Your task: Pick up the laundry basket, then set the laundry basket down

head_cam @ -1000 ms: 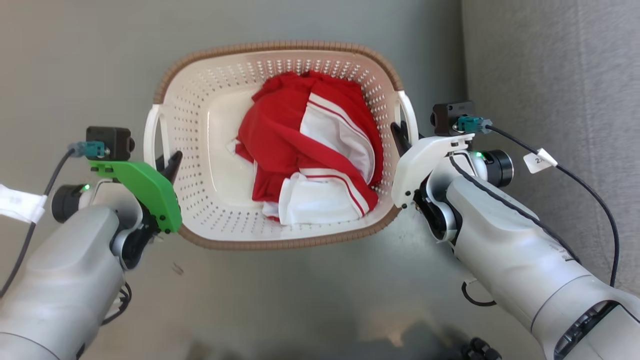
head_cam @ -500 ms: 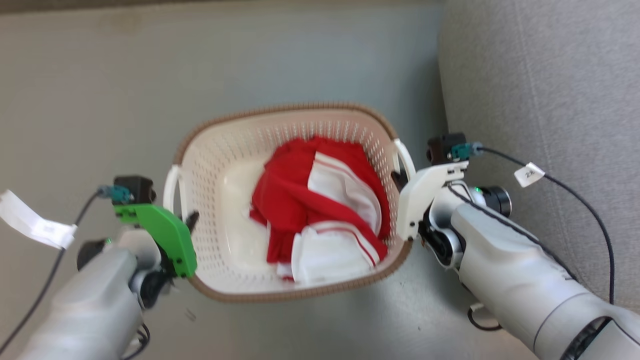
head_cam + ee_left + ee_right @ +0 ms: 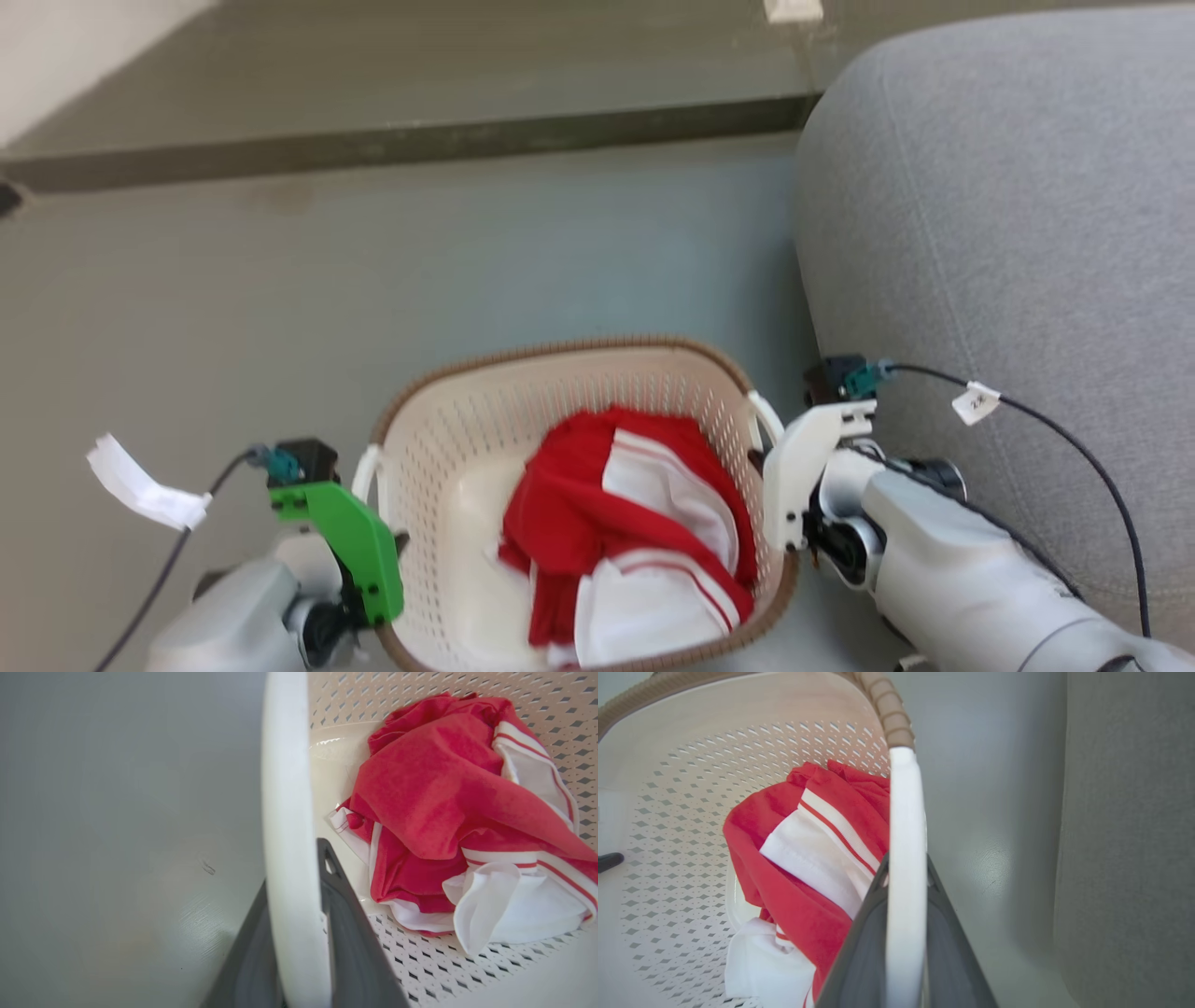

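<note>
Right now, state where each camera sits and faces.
Head view: on the head, looking down at the cream-white perforated plastic laundry basket with brown rim; both forearms show.
Left wrist view: left wrist, along the left end effector shut on a white handle.
Right wrist view: likewise, right end effector shut on the other handle.
All share the crumpled red-and-white cloth.

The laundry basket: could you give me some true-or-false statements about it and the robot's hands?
1. The left gripper and right gripper each clamp a handle of the laundry basket. True.
2. The basket is empty. False: red-and-white clothing lies inside.
3. Its rim is green. False: the rim is brown.
4. To the basket's right stands grey upholstery. True.
</note>
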You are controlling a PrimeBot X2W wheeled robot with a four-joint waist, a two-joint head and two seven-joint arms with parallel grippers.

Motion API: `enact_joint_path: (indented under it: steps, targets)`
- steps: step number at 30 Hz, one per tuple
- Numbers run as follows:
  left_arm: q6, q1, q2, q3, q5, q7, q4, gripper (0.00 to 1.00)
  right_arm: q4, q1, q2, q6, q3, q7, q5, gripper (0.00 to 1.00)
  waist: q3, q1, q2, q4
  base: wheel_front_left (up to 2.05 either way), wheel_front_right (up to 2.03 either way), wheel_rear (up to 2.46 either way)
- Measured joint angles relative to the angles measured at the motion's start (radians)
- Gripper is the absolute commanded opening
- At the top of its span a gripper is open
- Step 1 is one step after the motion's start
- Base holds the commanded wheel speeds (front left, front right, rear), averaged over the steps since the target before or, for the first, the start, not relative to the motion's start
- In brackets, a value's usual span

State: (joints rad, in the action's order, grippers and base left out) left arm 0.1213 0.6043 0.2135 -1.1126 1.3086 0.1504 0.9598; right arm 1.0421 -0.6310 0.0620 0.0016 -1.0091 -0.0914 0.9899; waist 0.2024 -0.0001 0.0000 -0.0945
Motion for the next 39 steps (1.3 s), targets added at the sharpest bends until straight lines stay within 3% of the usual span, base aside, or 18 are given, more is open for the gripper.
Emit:
enact_joint_path:
  steps: [4,13,39]
  targets:
    - [0.0,-0.037,-0.023,-0.006,0.018,0.043,0.025,0.0,0.022,0.031,0.0,0.02,-0.014,-0.046,0.013,0.0,-0.07,0.0,0.0,-0.002,0.0,0.0,0.0]
    - [0.0,-0.035,-0.032,-0.002,0.035,0.065,0.041,0.0,0.021,0.026,0.002,0.023,-0.025,-0.068,0.025,0.0,-0.133,0.0,0.0,-0.009,0.0,0.0,0.0]
    - [0.0,-0.031,-0.041,-0.011,0.038,0.086,0.063,0.0,0.026,0.012,0.002,0.024,-0.06,-0.087,0.05,0.0,-0.126,0.0,0.0,-0.02,0.0,0.0,0.0]
